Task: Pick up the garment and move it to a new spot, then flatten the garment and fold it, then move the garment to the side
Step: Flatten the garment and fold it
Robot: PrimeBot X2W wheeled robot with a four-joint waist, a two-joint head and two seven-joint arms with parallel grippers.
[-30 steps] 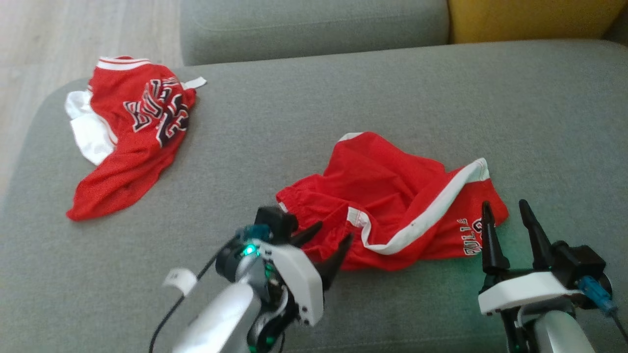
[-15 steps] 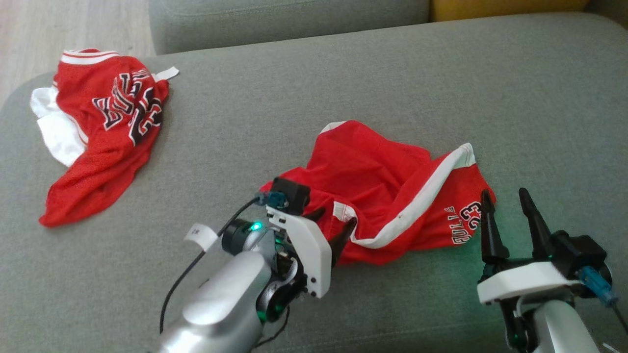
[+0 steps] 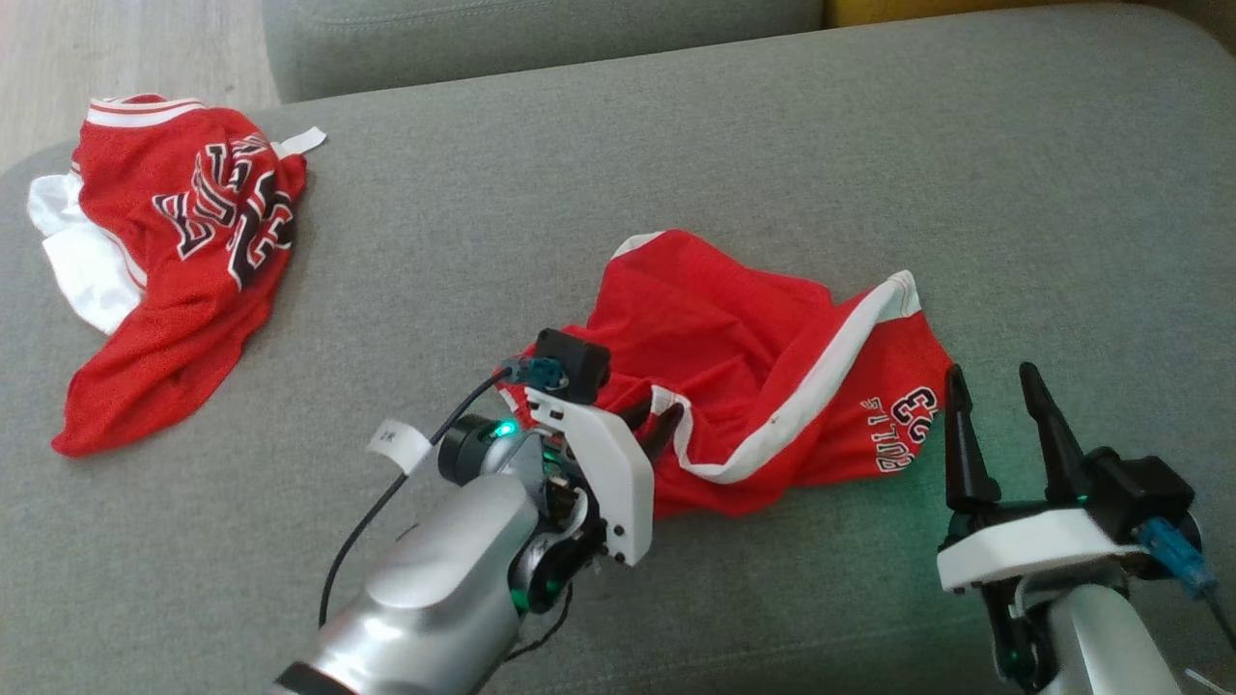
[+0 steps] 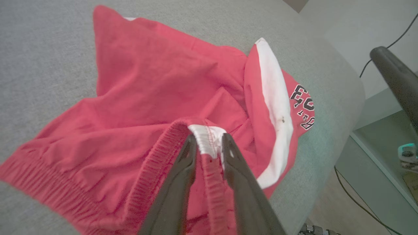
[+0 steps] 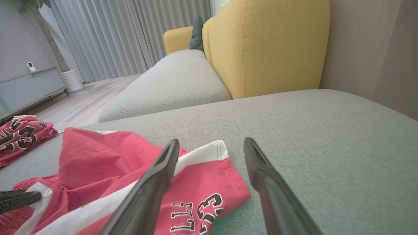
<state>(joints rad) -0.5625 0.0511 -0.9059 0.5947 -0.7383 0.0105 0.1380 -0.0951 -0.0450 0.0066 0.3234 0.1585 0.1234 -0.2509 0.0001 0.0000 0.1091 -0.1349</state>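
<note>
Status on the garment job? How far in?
Done: nothing clearly; the jersey lies bunched at the cushion edge. In hand: left gripper pinches the red shorts by the waistband, crumpled on the cushion. Right gripper open by the hem. Left: move, flatten, fold, set aside.

A home living room. A grey sofa (image 5: 169, 81) with a yellow back and arm stands by long curtains (image 5: 130, 32) and a wooden floor (image 5: 85, 104).

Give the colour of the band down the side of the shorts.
The band is white; best in the left wrist view.
</note>
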